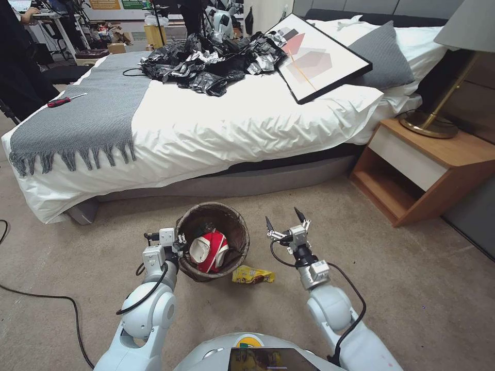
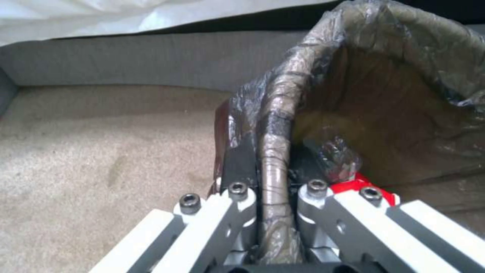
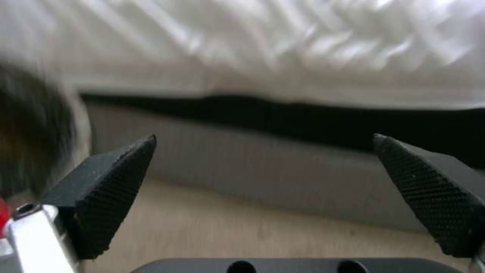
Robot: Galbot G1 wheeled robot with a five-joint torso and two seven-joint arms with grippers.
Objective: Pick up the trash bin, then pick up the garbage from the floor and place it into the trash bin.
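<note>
Left tool pinches trash bin rim; right tool gapes wide.

We see a bed with a white sheet, a grey fringed throw spread over its near-left end. A red-handled screwdriver lies on the throw. Farther back on the bed sits a heap of black and silver bags, and beside it a framed picture leans against a grey pillow. To the right of the bed stands a wooden nightstand carrying a brass-based lamp. A black cable trails over the left side. Cluttered desks fill the background.
</note>
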